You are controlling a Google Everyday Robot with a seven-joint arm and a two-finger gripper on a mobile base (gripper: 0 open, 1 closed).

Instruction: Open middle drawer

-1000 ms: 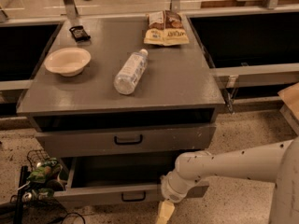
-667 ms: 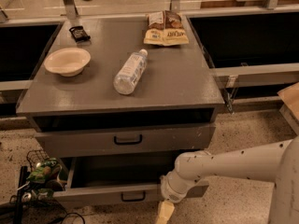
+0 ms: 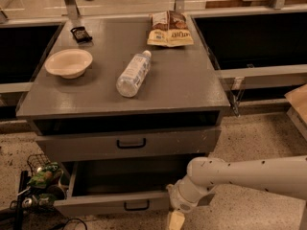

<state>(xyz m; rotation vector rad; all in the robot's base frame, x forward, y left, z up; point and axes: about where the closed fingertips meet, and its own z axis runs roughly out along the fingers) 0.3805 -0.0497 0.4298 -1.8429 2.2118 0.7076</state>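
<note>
Speckled floor [image 3: 259,133] surrounds a grey cabinet [image 3: 192,87] whose top carries a pale bowl [image 3: 68,63], a clear plastic bottle [image 3: 133,74] lying on its side, a snack bag [image 3: 169,28] at the back edge and a small black object [image 3: 80,33] near the far left corner. The middle drawer [image 3: 72,146], grey with a small black loop handle at its centre, sits just under a dark gap below the cabinet top. I cannot tell how far out it stands. Beneath it the bottom drawer [image 3: 103,205] stands well out, its dark inside showing. My white arm [image 3: 249,174] reaches in from the right, and my gripper [image 3: 175,220] hangs low at the picture's bottom edge, just in front of the bottom drawer's front, right of its handle. Whether it is open or closed, or has hold of anything, I cannot tell.
</note>
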